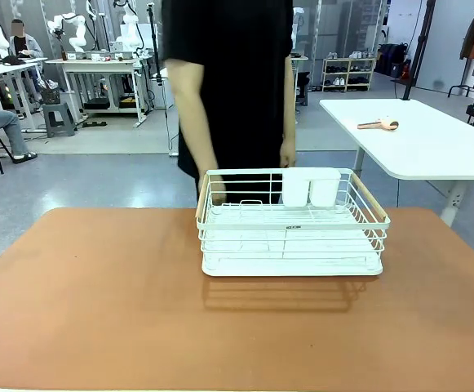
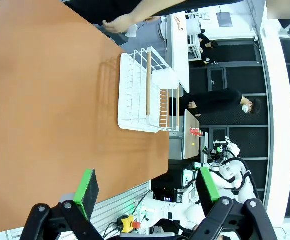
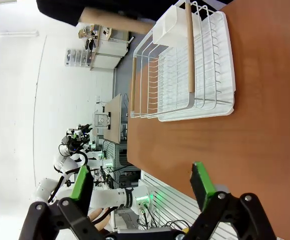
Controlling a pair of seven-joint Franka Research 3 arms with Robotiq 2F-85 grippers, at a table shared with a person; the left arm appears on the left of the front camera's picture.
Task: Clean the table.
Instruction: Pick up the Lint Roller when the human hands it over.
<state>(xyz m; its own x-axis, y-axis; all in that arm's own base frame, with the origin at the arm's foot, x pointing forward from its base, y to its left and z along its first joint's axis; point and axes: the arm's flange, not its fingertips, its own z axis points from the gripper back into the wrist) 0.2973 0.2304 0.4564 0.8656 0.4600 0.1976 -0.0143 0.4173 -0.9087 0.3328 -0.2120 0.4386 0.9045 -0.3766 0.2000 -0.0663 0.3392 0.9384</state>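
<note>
The table (image 1: 98,310) has a matte terracotta top with rounded corners. A white wire rack (image 1: 292,224) with wooden handles stands on it, right of centre toward the far edge. A person in black stands behind the rack, one hand (image 1: 214,189) at its far left corner. In the left wrist view my left gripper (image 2: 147,187) hangs open above the table (image 2: 50,100), with the rack (image 2: 145,92) well ahead of it. My right gripper (image 3: 142,182) is open too, over the table edge (image 3: 264,125), the rack (image 3: 184,70) beyond. Both grippers hold nothing.
Two white cups (image 1: 310,188) sit in the rack's far right corner. A white-topped table (image 1: 416,139) stands at the back right with a small pinkish tool (image 1: 379,125) on it. Other people and workbenches stand farther off.
</note>
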